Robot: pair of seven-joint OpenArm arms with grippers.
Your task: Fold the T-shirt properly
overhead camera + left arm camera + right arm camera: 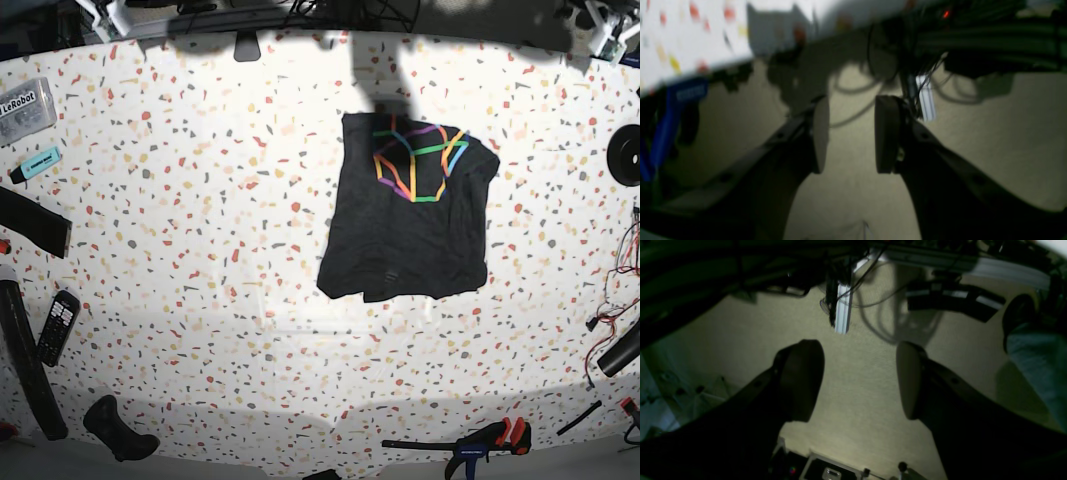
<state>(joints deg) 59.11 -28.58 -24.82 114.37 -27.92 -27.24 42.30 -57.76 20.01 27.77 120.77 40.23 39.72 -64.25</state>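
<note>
Left wrist: left fingers (820, 135) moderately parted, empty.

Right wrist: right fingers (803, 380) wide apart, empty.

Base: T-shirt (400, 240) right of centre, long axis roughly twelve-to-six; at eight o'clock from the nearer left arm (605, 35).

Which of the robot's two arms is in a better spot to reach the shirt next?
Probably the left. In the overhead view, the shirt lies right of centre, nearer the left gripper. The right gripper waits farther away.

Clamp (468, 446), seemingly, below T-shirt (410, 220); remote (58, 327) left.
</note>
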